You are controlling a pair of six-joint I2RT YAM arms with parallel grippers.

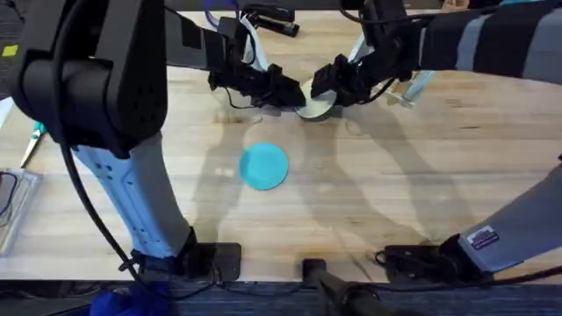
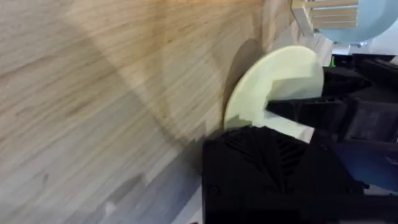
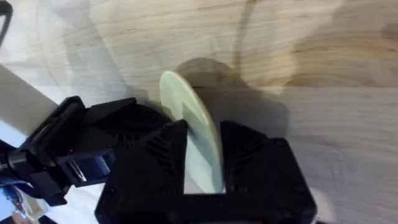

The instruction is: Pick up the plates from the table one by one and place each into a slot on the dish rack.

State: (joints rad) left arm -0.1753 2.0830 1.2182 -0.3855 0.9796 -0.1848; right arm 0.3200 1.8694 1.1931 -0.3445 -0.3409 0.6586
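Nearest the arms' bases, the turquoise plate [image 1: 263, 167] lies flat on the table [image 1: 369, 202], a little left of the middle and well apart from both grippers. Nothing rests on it or beside it.

Farther back, toward the far edge at the middle, the cream plate [image 1: 316, 107] is held off the flat, tilted up on its edge. In the right wrist view this plate [image 3: 193, 134] stands edge-on between the two black fingers [image 3: 252, 155] of the right gripper [image 3: 202, 165], which are still closing on its rim. The left gripper [image 1: 285, 90] meets the same plate from the left side; in its wrist view the plate's [image 2: 273, 84] broad face shows. Whether its own fingers are closed on the plate cannot be told.

To the right of the plate, the dish rack [image 2: 323, 14] stands partly under the right arm.
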